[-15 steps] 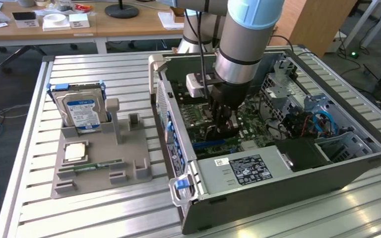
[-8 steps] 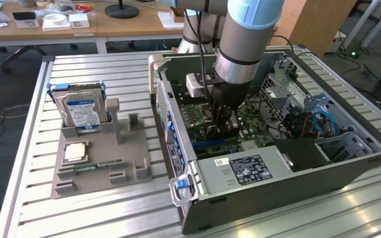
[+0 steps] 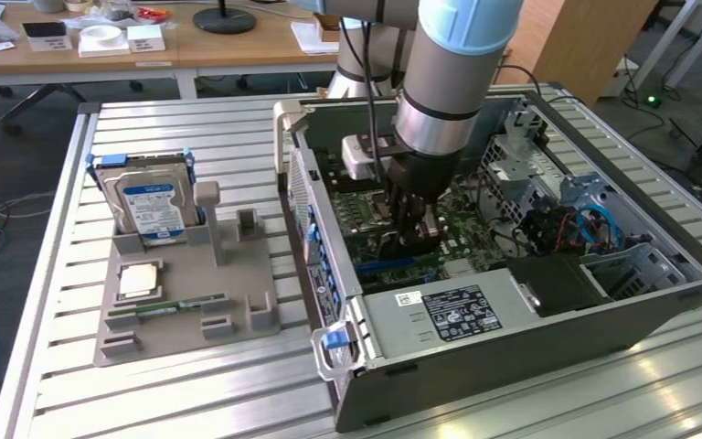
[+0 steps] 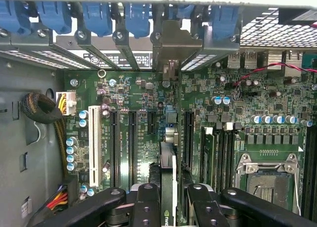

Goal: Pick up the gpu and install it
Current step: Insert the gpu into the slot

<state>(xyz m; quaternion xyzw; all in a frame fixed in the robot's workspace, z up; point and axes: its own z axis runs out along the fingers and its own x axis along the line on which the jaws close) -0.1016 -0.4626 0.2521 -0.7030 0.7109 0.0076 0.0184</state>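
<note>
The gpu shows edge-on as a thin dark card standing upright over the green motherboard, between two long black slots. Its metal bracket sits at the case's rear slot openings, among the blue clips. My gripper is shut on the gpu, one black finger on each side of the card. In the exterior view the gripper reaches down into the open computer case, low over the motherboard. Whether the card is fully seated in its slot cannot be told.
A grey fixture on the exterior view's left holds a blue-labelled hard drive, a CPU and a RAM stick. Inside the case are a power supply, an empty CPU socket, a white slot and cable bundles.
</note>
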